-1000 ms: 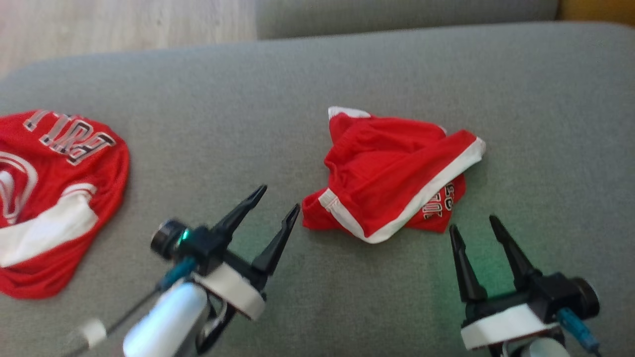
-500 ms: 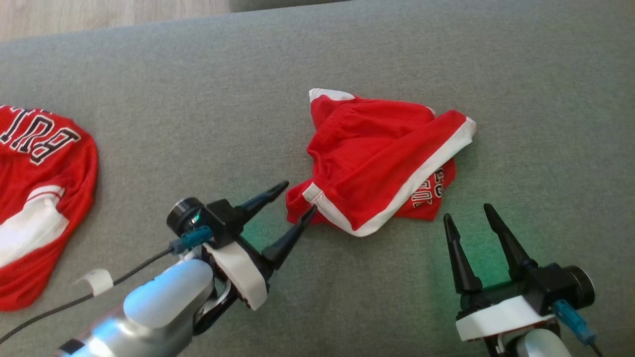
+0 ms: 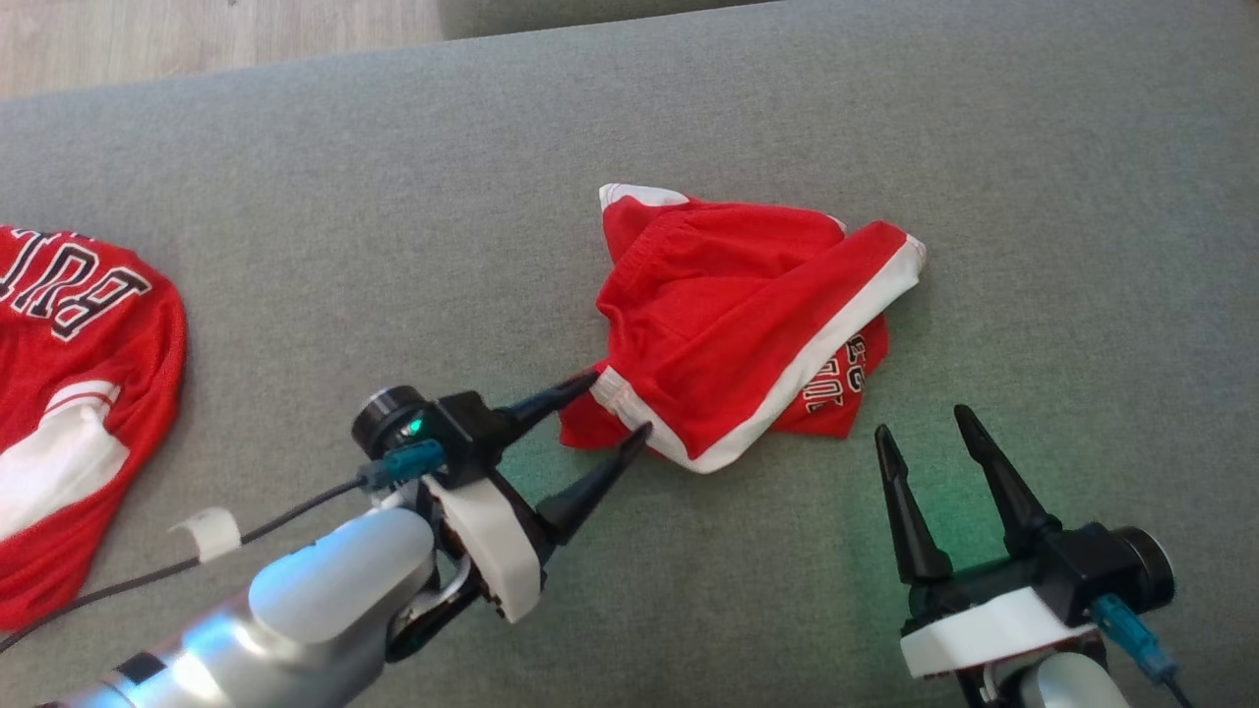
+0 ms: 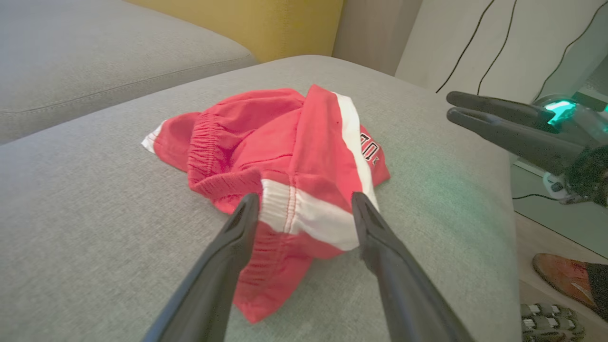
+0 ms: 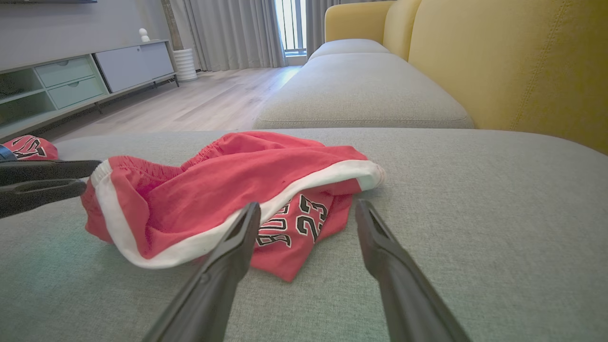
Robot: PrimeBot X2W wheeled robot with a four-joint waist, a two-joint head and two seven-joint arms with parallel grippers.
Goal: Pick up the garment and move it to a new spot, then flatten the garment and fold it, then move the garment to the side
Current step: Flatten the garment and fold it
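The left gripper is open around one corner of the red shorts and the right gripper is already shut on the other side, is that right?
No. The right gripper is open and holds nothing: the head view shows its tips just short of the red shorts. The left gripper is open around one corner, as said.

A red jersey (image 3: pixel 69 393) runs off the left edge of the head view, its black lettering cut short. On the gray couch cushion (image 3: pixel 295 246), the red shorts (image 3: pixel 728 315) lie folded over themselves, the top layer covering part of the print beneath; the letters beside the 23 cannot be read in full. Whether the left gripper (image 3: pixel 621 403), straddling a white-banded corner, touches the cloth is unclear. A foot (image 4: pixel 565 280) is cropped at the left wrist view's lower right corner.
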